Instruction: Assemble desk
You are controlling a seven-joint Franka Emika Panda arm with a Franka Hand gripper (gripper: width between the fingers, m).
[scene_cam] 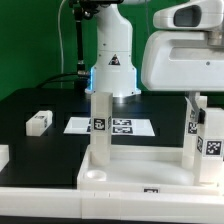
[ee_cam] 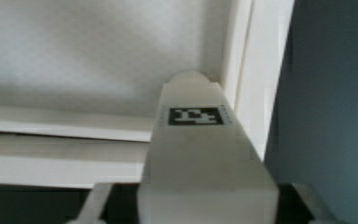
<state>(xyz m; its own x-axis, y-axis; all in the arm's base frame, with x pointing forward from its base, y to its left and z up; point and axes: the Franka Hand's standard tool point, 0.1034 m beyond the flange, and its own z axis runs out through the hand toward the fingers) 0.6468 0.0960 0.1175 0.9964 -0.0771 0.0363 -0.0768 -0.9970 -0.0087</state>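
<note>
The arm point(scene_cam: 112, 52) stands upright at the back, and its wrist is out at the exterior view's right, pointing straight down. The tool point(scene_cam: 196, 97) hangs vertical, both fingers pressed against the sides of an upright leg point(scene_cam: 205, 132).

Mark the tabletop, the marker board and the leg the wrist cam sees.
tabletop point(scene_cam: 140, 165), exterior view, bare top face.
marker board point(scene_cam: 78, 126), exterior view, bare left part.
leg point(ee_cam: 202, 165), wrist view, face below its tag.

Likely a robotics lab — tagged marker board point(scene_cam: 110, 127), black table point(scene_cam: 40, 100), mounted arm point(scene_cam: 112, 55).
</note>
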